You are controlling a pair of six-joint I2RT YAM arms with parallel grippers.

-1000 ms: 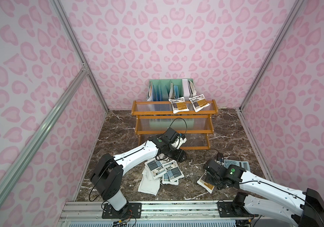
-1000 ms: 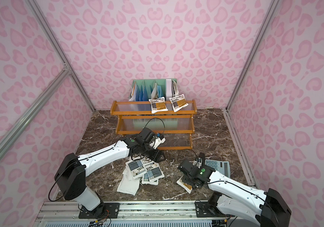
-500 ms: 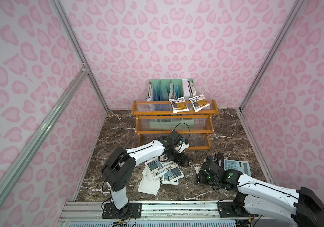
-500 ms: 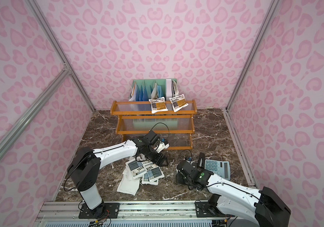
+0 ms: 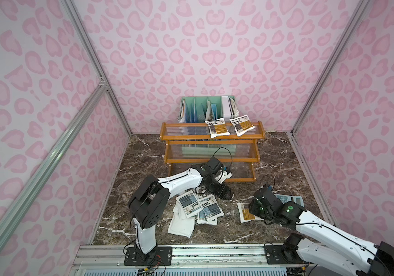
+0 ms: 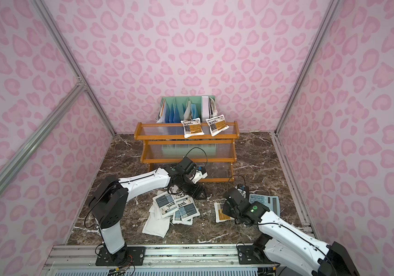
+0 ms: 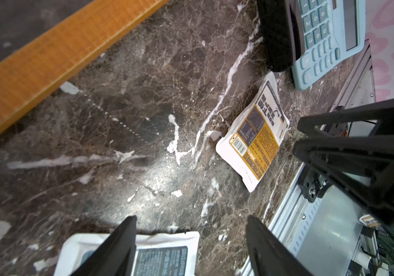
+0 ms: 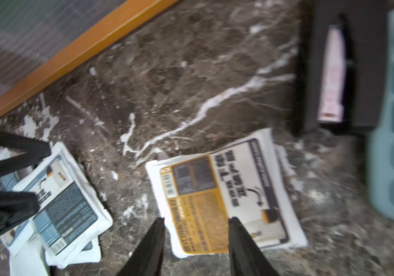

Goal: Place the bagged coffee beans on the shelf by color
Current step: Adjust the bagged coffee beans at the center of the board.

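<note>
step: grasp approach, third orange bag
right claw point(image 8: 196, 218) part-open, empty, over orange pouch point(image 5: 245, 212) on table point(image 5: 143, 155), lower right in a top view; next: drop, close, lift to shelf point(image 5: 211, 139). left claw point(image 7: 191, 216) wide, empty.

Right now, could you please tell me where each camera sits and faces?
Top views: high at the near side, facing the shelf; left arm and right arm show.
Left wrist: on left arm, facing floor; left gripper shows.
Right wrist: on right arm, facing orange pouch; right gripper shows.
Shared: both wrist views show the orange pouch.
</note>
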